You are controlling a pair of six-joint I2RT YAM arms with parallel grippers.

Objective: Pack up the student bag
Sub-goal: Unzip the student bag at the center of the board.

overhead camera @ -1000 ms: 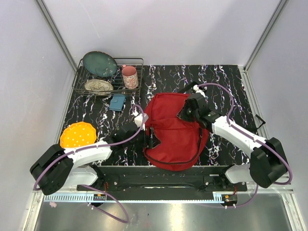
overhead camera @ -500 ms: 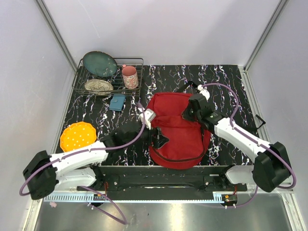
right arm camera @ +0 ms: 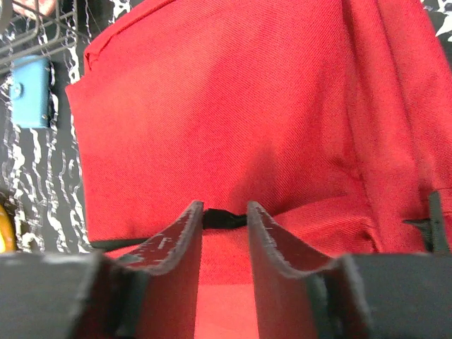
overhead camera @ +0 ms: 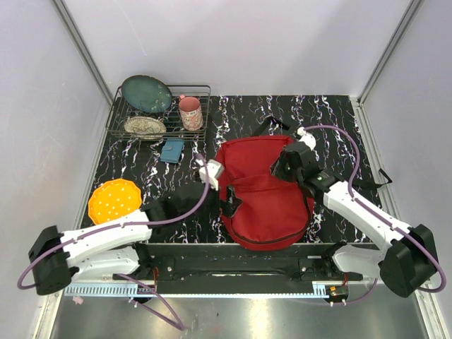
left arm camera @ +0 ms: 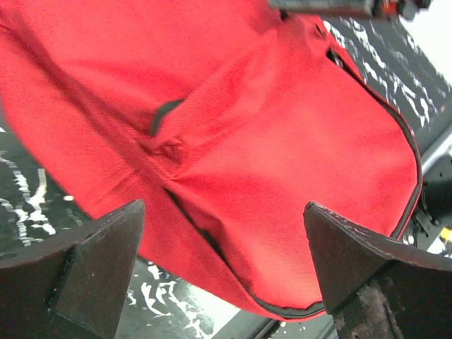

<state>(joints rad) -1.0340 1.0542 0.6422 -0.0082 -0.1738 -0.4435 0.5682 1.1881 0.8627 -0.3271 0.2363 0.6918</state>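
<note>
Plainly, the large red fabric backpack [overhead camera: 263,198] lies slumped just below the middle of the overhead view, on the black white-veined tabletop [overhead camera: 332,120], with one arm at each side of it. Our left gripper [left arm camera: 222,212] stands at the bag's left edge with its jaws spread as wide as we see them go; the left wrist view shows only creased red cloth between the fingers, so it has hold of nothing. Our right gripper [right arm camera: 224,212] sits over the bag's upper right part with a narrow gap between its jaws. In the right wrist view we see red fabric through that gap and a small black strap piece [right arm camera: 224,219] just past the tips, not pinched, so we judge it parted a little and empty. We judge the bag to be soft and limp. It wrinkles and sags where it lies, so a pinch on the flat panel would likely gather loose cloth and slide off. It looks light and empty, though we cannot see inside from here. Better holds, in our view, are the stiffer black-piped rim [left arm camera: 413,169] along its lower right edge in the left wrist view, or the black strap [overhead camera: 272,126] at its top edge. At upper left a small blue case [overhead camera: 171,150] lies near a wire rack [overhead camera: 201,90], well apart from the bag.
</note>
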